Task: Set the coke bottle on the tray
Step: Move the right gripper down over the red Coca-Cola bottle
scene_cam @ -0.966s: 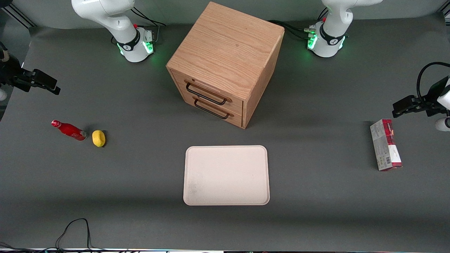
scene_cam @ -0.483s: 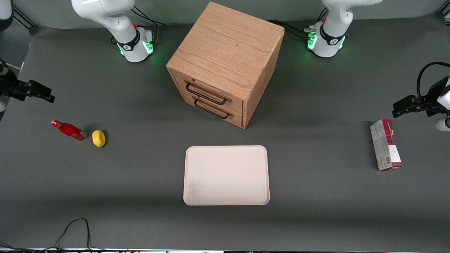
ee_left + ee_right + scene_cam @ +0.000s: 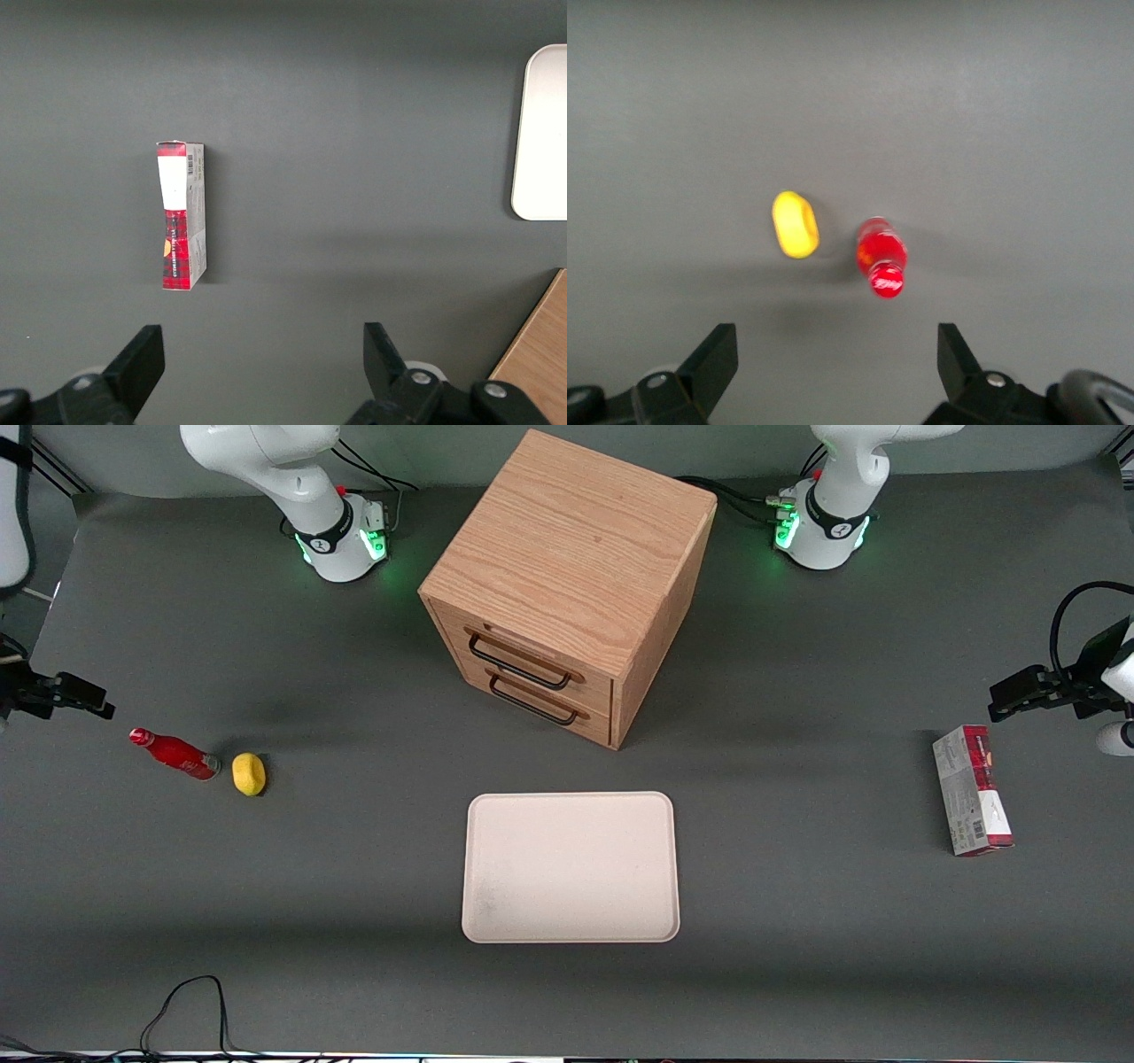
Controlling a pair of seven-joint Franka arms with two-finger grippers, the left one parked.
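Gripper hanging above the table at the working arm's end, fingers spread wide apart, holding nothing; in the wrist view its 2 fingertips frame bare mat. Coke bottle standing upright on the table just beside the gripper and a little nearer the front camera, cap pointing up at the wrist camera. Yellow lump just beside the bottle, not touching. Tray flat in mid-table, well apart from the bottle, in front of the wooden cabinet with 2 drawers. Red-and-grey carton lying toward the parked arm's end.
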